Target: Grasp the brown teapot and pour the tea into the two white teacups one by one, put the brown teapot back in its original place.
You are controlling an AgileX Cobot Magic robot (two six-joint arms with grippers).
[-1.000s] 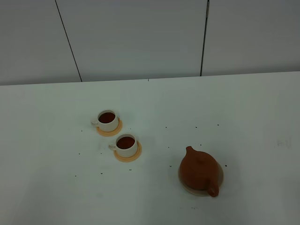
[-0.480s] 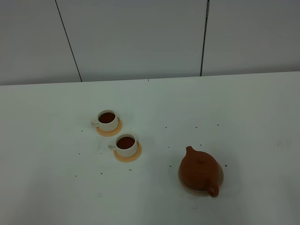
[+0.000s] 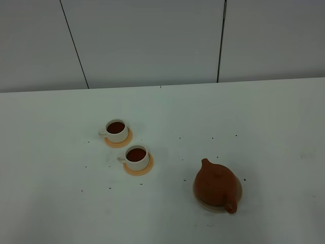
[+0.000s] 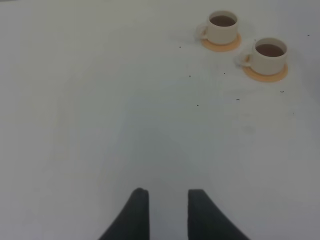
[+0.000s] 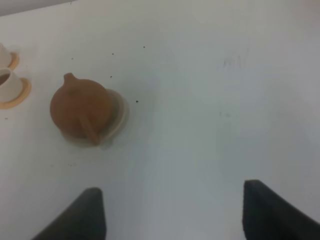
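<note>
The brown teapot (image 3: 216,185) sits upright on the beige coaster (image 3: 239,193), front right on the table, spout pointing far-left. It also shows in the right wrist view (image 5: 80,109). The two white teacups (image 3: 117,130) (image 3: 136,157) stand on orange-tan saucers at centre left, both holding dark tea; the left wrist view shows them too (image 4: 222,28) (image 4: 270,55). My right gripper (image 5: 172,210) is wide open and empty, well back from the teapot. My left gripper (image 4: 168,202) is empty with a narrow gap between its fingers, far from the cups. Neither gripper shows in the exterior view.
The white table (image 3: 264,127) carries small dark specks around the cups and teapot. A grey panelled wall (image 3: 152,40) stands behind its far edge.
</note>
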